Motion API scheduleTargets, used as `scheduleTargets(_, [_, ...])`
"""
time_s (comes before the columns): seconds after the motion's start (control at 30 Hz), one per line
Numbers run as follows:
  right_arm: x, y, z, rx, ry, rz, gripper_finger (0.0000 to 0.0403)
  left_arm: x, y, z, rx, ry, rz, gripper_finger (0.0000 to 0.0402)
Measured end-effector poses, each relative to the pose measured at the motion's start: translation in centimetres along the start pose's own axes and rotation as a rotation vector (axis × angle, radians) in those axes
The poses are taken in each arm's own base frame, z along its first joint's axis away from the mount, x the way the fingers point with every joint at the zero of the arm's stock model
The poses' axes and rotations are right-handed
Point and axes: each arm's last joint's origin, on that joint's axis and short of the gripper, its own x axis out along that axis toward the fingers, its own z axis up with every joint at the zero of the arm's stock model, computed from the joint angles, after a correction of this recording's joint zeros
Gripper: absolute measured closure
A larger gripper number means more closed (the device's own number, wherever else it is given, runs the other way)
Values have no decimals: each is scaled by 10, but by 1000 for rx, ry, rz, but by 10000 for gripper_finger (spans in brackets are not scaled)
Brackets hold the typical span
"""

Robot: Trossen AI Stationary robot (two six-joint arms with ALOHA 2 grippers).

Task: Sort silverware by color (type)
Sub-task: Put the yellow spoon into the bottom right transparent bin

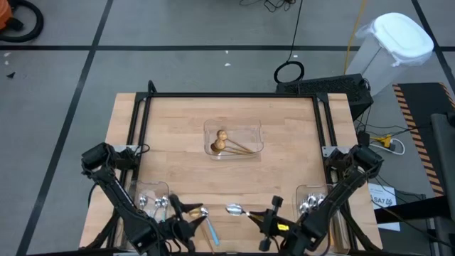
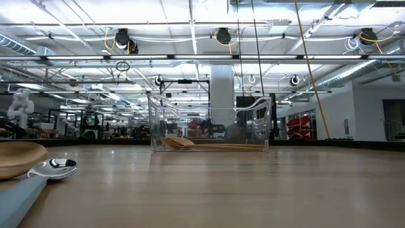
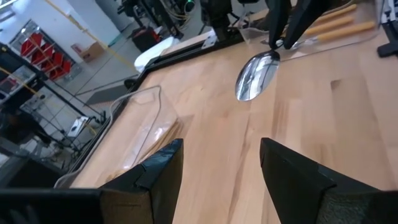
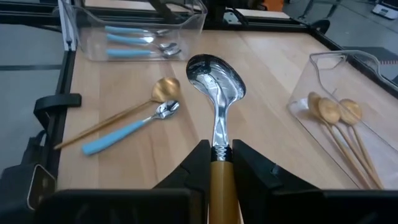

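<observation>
Right gripper (image 4: 219,163) is clamped on an orange-handled spoon (image 4: 216,93), carrying it bowl-forward well above the near edge of the table (image 1: 178,121). Left gripper (image 3: 221,177) is held high beside it over the same near edge, jaws released, nothing between them.

So where does the sort stand? Partly done, by the look of it. The middle tray (image 1: 233,139) at the table's centre holds gold spoons (image 4: 336,121), three of them as the right wrist view shows it. A tray on the left side (image 4: 134,28) has blue-handled spoons (image 4: 134,40) lying in it. A tray on the right (image 1: 313,203) carries silver bowls too, and the left wrist view catches orange handles (image 3: 336,25) inside one.

Still loose on the wood: one gold spoon (image 4: 118,115) and one blue-handled spoon (image 4: 127,130), lying side by side near the left arm, plus the one in the grip. Three to go, I'd judge.

What's hard to read: the near trays are half covered by the arms from above, so an exact count in each can't be made. The low view shows only the middle tray, a bit of blue handle and two spoon bowls at its corner, neither gripper
</observation>
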Motion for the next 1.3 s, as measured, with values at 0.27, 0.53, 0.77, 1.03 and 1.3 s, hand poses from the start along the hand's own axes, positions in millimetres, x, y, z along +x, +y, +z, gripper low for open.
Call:
scheduleTargets(0.27, [-4,-2,0,-6,23,17,361,6,-7,4,7,-19,-7,190])
scheduleTargets(0.53, [-17,-18,21,29,21,47,361,31,-24,0,119,-22,20,152])
scheduleTargets(0.77, [-33,-38,30,-9,77,58,361,43,-29,10,189,-86,102,93])
scheduleTargets(1.03, [-31,-38,23,-16,48,45,384,61,-26,26,221,-99,52,90])
scheduleTargets(1.3, [-30,-34,20,-10,20,66,401,80,-18,31,162,-83,31,90])
